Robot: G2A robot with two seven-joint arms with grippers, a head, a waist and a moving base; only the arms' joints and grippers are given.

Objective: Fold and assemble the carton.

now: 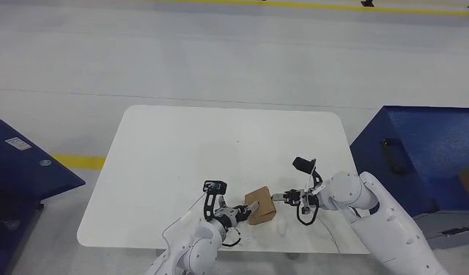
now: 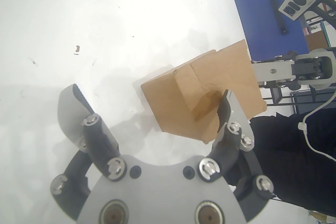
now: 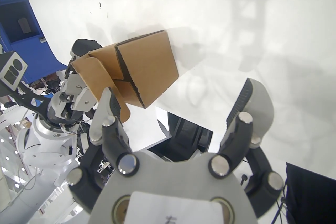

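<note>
**A:** Where is the carton (image 1: pixel 260 205) sitting?

**B:** On the white tabletop (image 1: pixel 220 143), close to its front edge, between the two arms. It looks a little tilted rather than flat on one face. I can't tell whether any corner is clear of the surface.

**A:** Why is there an arm at each end?

**B:** My reading is that both ends have flaps to close, so one arm can work an end while the other braces the box. The left tool (image 2: pixel 150 95) is spread wide. One finger lies against the end flap on its side, and the other stands well apart over bare tabletop. So it is steadying or pushing, not pinching.

**A:** And the other one?

**B:** The right tool (image 3: pixel 178 89) is spread as well. One finger touches a rounded tuck flap that sticks out at that end, and the opposite finger is well clear of the cardboard. I'd judge it is placed to press that flap in.

**A:** How does the box itself look?

**B:** It is small, plain brown cardboard, and the body is already squared up. The end facing the left wrist has its flaps folded over, with a creased, slightly dented patch and a curved cut-out by the finger. At the other end the flaps meet along a jagged seam with dark gaps and the rounded tab hangs loose, so that end isn't shut. The cardboard is probably light and springy, so the flaps may try to open again.
</note>
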